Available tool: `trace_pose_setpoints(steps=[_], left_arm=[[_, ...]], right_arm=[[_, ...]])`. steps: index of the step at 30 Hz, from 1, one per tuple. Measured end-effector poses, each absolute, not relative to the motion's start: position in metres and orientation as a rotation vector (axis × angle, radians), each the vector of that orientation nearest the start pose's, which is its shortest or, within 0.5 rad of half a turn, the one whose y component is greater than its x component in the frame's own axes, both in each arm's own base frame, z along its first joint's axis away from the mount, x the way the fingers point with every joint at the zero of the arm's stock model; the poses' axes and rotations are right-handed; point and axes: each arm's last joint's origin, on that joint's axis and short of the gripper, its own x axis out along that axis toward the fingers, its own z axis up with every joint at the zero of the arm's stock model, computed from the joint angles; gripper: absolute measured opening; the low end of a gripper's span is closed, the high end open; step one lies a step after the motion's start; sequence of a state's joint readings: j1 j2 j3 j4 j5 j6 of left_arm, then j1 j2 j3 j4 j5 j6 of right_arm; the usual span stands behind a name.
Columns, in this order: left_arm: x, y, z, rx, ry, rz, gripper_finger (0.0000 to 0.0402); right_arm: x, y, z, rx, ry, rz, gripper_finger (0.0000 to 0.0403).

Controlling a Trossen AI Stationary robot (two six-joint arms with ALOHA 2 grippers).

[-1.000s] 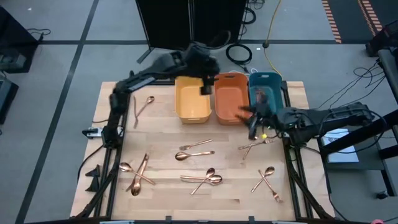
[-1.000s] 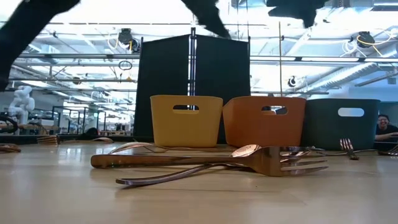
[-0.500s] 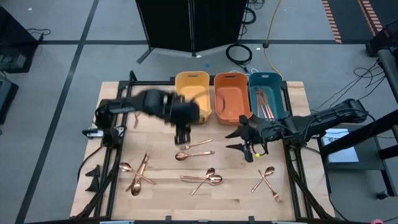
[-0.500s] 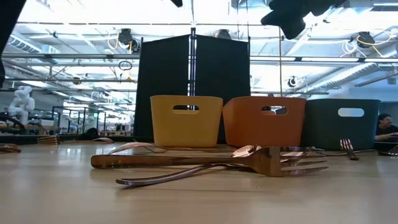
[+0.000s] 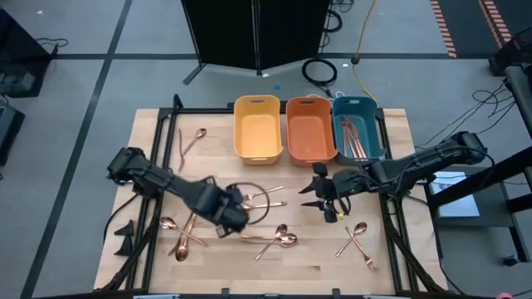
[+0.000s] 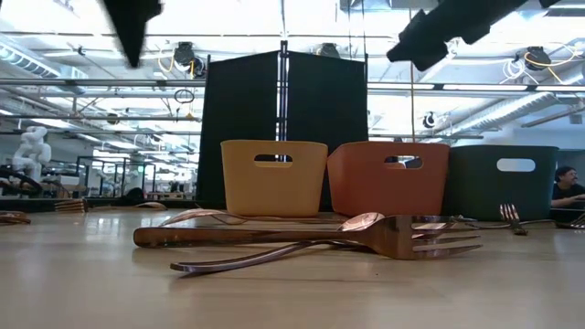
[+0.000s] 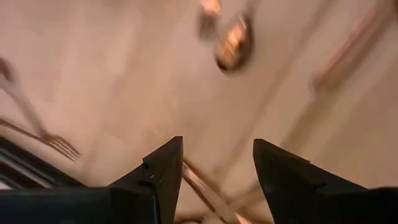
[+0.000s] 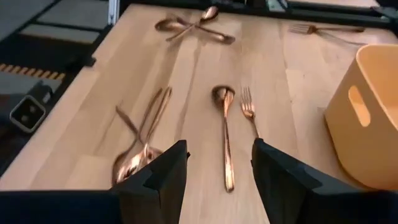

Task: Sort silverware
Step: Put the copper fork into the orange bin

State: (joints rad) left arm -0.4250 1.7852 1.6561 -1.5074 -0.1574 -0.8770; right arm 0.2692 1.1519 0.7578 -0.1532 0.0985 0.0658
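Observation:
Copper spoons and forks lie scattered flat on the wooden table [image 5: 150,124]. A spoon and fork [image 5: 259,200] lie mid-table, with crossed spoons [image 5: 275,237] nearer the front edge. More spoons [image 5: 179,233] lie at the left and another pair [image 5: 356,238] at the right. Several copper pieces [image 5: 357,137] lie in the teal bin. My left gripper [image 5: 235,218] [image 7: 217,146] is open above the table between the left spoons and the middle pieces. My right gripper [image 5: 314,196] [image 8: 217,149] is open too, to the right of the middle spoon [image 8: 224,127] and fork [image 8: 249,111].
Yellow bin [image 5: 256,127], orange bin [image 5: 309,129] and teal bin [image 5: 356,108] stand side by side at the far edge. A spoon [image 5: 196,138] and fork lie at the far left. In the low view a fork and spoon [image 6: 311,242] lie crossed close in front.
My left gripper has swung from above the yellow bin toward the near edge and come down over the table's middle. My right gripper has moved from the teal bin toward the near edge and to the left, ending beside the middle spoon and fork.

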Motion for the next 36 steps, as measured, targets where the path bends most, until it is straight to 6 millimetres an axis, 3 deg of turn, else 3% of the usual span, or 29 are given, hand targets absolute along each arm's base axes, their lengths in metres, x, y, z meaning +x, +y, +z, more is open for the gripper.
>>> trace_pose_setpoints(steps=[4,9,12,16,23,29,36], left_arm=[[0.282,-0.142,0.267,-0.201,1.578,0.461,0.0191],[0.275,-0.148,0.24,-0.32,1.608,0.546,0.0191],[0.288,-0.16,0.227,-0.384,1.471,0.399,0.0191],[0.305,-0.172,0.222,-0.31,1.248,0.219,0.0191],[0.332,-0.168,0.224,-0.124,0.974,0.193,0.0191],[0.359,-0.178,0.202,0.023,0.872,0.043,0.0191],[0.366,-0.183,0.18,0.062,0.902,0.003,0.0191]], right_arm=[[0.234,0.067,0.25,-0.034,0.575,0.164,0.0169],[0.232,0.071,0.244,-0.024,0.608,0.168,0.0169],[0.231,0.071,0.243,-0.016,0.621,0.165,0.0169],[0.23,0.071,0.243,0.015,0.63,0.154,0.0169],[0.229,0.071,0.241,0.025,0.65,0.148,0.0169],[0.229,0.07,0.241,0.024,0.652,0.147,0.0169],[0.222,0.068,0.233,0.013,0.762,0.118,0.0169]])
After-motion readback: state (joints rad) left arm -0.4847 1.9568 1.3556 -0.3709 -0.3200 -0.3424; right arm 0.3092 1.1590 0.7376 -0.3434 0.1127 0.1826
